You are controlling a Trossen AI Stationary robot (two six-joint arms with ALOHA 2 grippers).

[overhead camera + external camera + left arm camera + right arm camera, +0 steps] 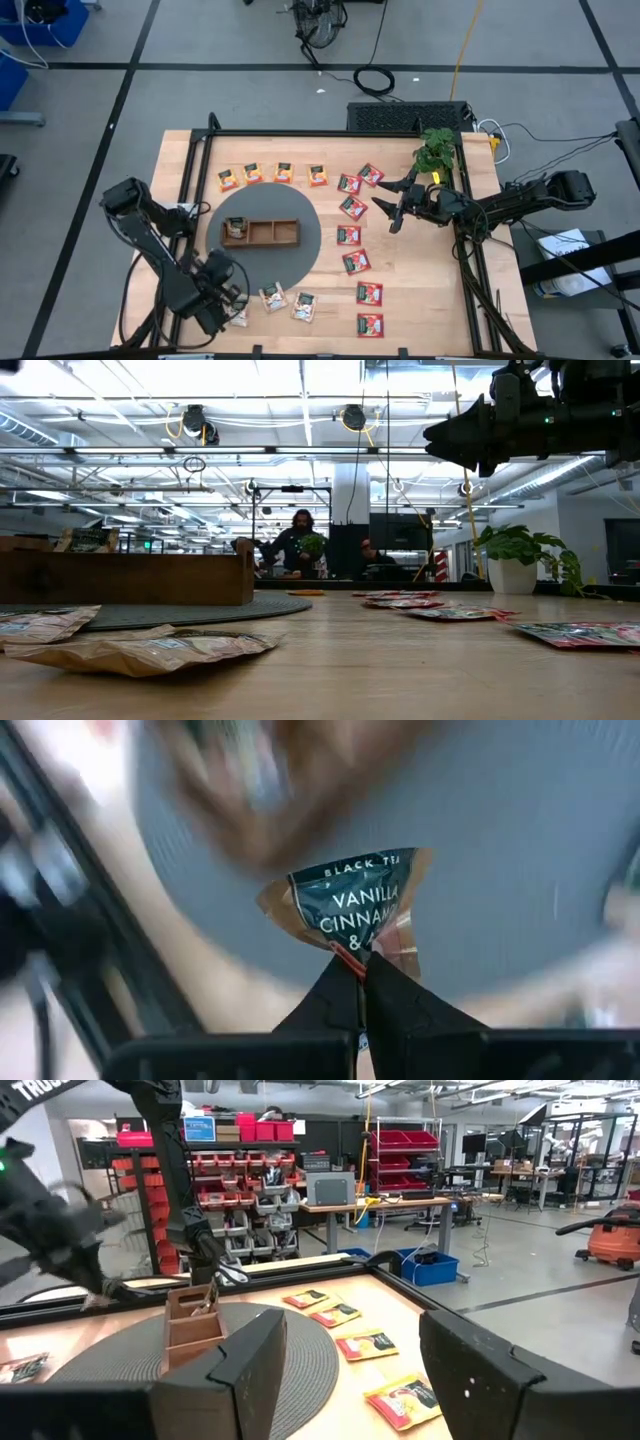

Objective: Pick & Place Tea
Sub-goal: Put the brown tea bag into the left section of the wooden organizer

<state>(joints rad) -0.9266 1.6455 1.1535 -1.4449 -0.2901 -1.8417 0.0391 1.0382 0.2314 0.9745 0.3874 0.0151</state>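
My left gripper [226,284] is near the table's front left, at the edge of the grey round mat [315,240], shut on a white-and-green tea packet [355,900] with a dark label. Other white-and-green packets [288,301] lie on the table beside it. Orange packets [268,174] lie in a row at the back, and red ones [356,262] lie in a column to the right. The brown wooden tray [270,234] stands on the mat with one packet [236,226] in its left compartment. My right gripper [395,212] hovers open above the red packets at the right. My left gripper pinches the middle of the packet [350,954] between its two fingertips [335,995]. The packet stands out beyond the fingers with its printed face toward the wrist camera. It is slightly crumpled and lifted clear of the table.
A potted plant [435,150] stands at the back right corner. A black frame rail [330,134] runs around the table's edges. In the low view, crumpled packets [140,650] lie close in front, and people stand in the room behind.
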